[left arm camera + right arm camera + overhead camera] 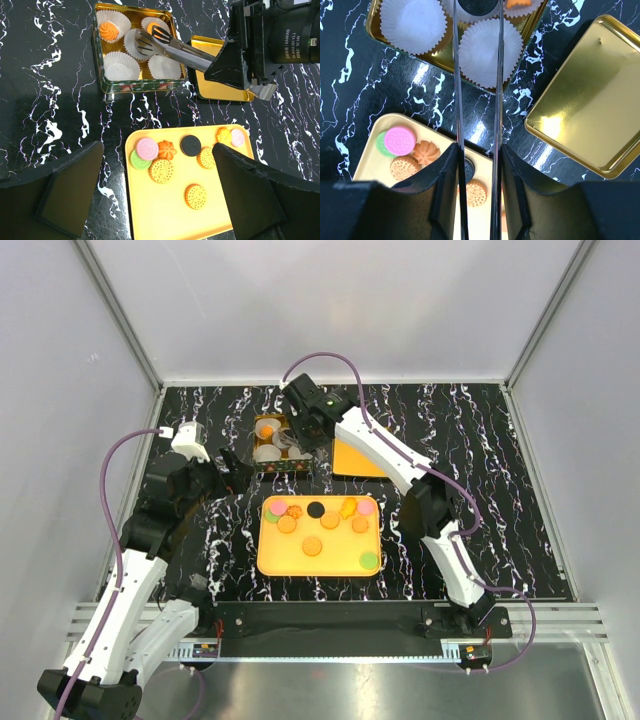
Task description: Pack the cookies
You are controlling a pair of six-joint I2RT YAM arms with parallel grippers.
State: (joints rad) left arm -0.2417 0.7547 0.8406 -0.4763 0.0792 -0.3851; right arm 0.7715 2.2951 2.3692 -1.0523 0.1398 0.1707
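- Cookies [161, 170], unpacked: about ten lie loose on the yellow tray [165, 215], near the arms. They are tan rounds, two pink, two green, one black, an orange flower shape and a yellow piece. One green disc sits apart at the tray's near right corner.
- Cookies, packed: two, both orange. One is a swirl in the far left cup and one is in the far right cup.
- Gold tin [145, 86]: stands on the black marbled table beyond the tray and is lined with white paper cups [121, 66]. The two cups nearest the tray are empty. The middle cup is partly covered by the tongs, so its contents cannot be told.
- Lid [580, 95]: off, lying inside-up just beside the tin.
- Tongs [175, 47]: metal, with the head over the middle of the tin. Whether they carry a cookie cannot be told.
- Right gripper [479, 165]: claw clamped on the tongs' two arms, reaching over the tin.
- Left gripper [156, 150]: claw wide apart with nothing in it, hovering over the bare table to the left of the tin.
- Progress, as judged: early. Most cookies are yet to be moved, several cups are unfilled and the lid is not yet fitted.
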